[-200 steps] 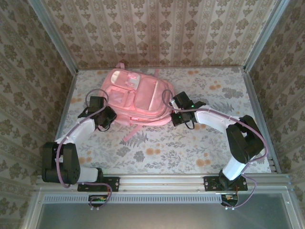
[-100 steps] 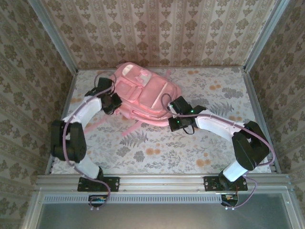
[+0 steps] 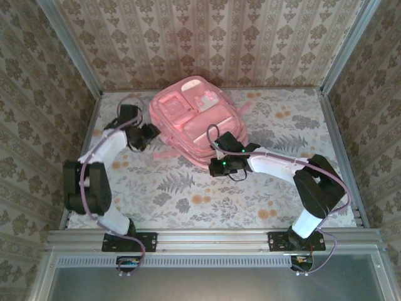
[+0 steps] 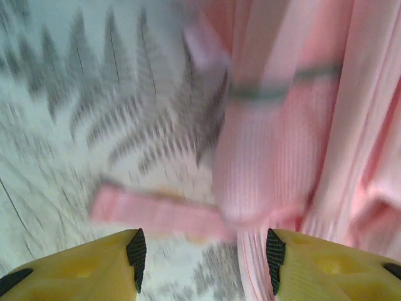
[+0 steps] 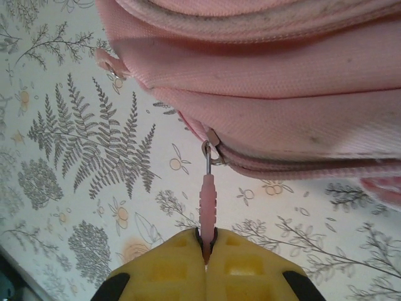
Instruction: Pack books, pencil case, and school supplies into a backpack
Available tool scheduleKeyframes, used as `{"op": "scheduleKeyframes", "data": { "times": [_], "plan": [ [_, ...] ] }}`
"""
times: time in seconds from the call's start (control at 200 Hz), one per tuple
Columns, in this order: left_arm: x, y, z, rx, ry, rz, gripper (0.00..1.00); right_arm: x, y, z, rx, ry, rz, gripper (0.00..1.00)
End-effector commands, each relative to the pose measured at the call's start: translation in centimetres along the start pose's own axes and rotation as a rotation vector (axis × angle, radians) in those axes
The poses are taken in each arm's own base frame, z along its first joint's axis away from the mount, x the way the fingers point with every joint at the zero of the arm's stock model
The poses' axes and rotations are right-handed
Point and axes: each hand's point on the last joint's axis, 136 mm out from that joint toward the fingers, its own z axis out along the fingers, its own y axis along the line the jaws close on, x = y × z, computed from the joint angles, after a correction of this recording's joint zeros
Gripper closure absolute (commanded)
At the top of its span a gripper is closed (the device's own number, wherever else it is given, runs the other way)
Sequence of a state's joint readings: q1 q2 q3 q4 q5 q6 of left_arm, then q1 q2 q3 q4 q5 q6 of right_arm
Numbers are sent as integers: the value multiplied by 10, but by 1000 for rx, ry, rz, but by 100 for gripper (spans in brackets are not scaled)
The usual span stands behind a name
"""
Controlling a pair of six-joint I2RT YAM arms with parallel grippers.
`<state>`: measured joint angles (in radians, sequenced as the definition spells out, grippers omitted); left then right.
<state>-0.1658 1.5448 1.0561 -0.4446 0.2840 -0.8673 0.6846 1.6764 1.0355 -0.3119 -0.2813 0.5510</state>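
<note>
Backpack point(image 3: 197, 119), pink, lies on the table point(image 3: 263, 188) at the far middle, pockets up. Its near edge is partly hidden under the right arm.

Left wrist view is motion-blurred. Left gripper point(image 4: 203, 251) is at the backpack's left side with fingers apart, over a loose pink strap point(image 4: 156, 213); contact cannot be told.

Right gripper point(image 5: 205, 241) is at the backpack's near edge, pinched together on a pink zipper pull point(image 5: 207, 194).

Since a second ago the backpack has swung round, and both arms have moved.
</note>
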Motion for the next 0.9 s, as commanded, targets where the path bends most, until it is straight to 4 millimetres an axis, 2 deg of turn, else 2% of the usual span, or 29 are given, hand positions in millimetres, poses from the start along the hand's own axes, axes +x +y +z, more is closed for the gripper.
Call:
{"op": "scheduleKeyframes", "data": {
  "times": [0.0, 0.08, 0.185, 0.31, 0.4, 0.54, 0.7, 0.81, 0.895],
  "plan": [
    [34, -19, -1, 164, 11, -102, 44, 0, 21, 6, -116, 10, 70, 100],
    [51, -11, 10, 197, 21, -170, 43, 1, 22, 8, -128, 11, 81, 100],
    [60, -7, 24, 208, 23, -184, 46, 3, 22, 8, -135, 15, 87, 100],
    [61, -18, 36, 255, 28, -179, 48, 5, 19, 8, -127, 15, 82, 100],
    [61, -25, 37, 294, 11, -163, 51, 8, 18, 10, -127, 24, 82, 100],
    [64, -26, 36, 314, -17, -147, 58, 10, 16, 13, -126, 29, 83, 100],
    [71, -24, 51, 313, 28, -162, 66, 10, 16, 16, -130, 29, 92, 100],
    [74, -26, 60, 318, 41, -164, 66, 10, 15, 19, -132, 35, 95, 100],
    [74, -31, 65, 323, 47, -146, 62, 12, 14, 20, -130, 41, 95, 100]
  ]
}}
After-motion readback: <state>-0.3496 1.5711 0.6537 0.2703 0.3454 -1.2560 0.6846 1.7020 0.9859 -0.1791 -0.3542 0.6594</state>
